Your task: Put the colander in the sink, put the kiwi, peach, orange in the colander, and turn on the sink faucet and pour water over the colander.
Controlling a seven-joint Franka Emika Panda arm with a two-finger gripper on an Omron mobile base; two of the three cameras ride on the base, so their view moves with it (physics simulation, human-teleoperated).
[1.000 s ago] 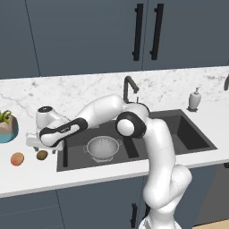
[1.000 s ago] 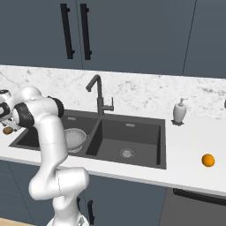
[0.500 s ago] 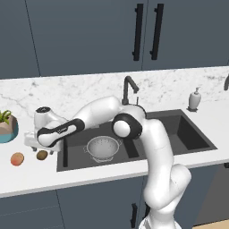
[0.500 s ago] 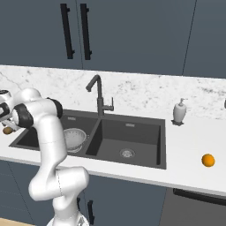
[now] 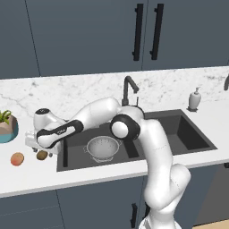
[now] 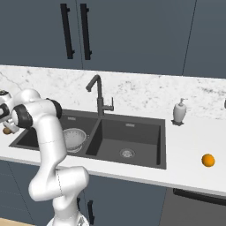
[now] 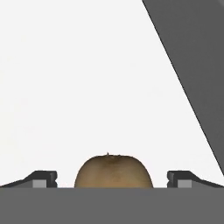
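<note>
The brown kiwi (image 5: 41, 155) lies on the white counter just left of the sink (image 5: 179, 134). My gripper (image 5: 40, 150) hangs right over it, open. In the hand view the kiwi (image 7: 113, 171) sits between the two fingertips (image 7: 41, 179), with a gap on each side. The peach (image 5: 17, 159) rests a little further left. In the sink's left basin stands the silvery colander (image 5: 103, 147), upright. Behind the sink's divider rises the dark sink faucet (image 5: 129, 87), and no water runs from it. The orange (image 6: 208, 160) lies on the counter right of the sink.
A teal plant pot (image 5: 6, 127) stands at the far left of the counter, behind the peach. A white soap dispenser (image 5: 194, 99) stands behind the sink's right corner. The sink's dark rim (image 7: 197, 65) crosses the upper right of the hand view.
The hand has sunk slightly toward the kiwi. The jaws have stayed wide apart and the fruits have not moved.
</note>
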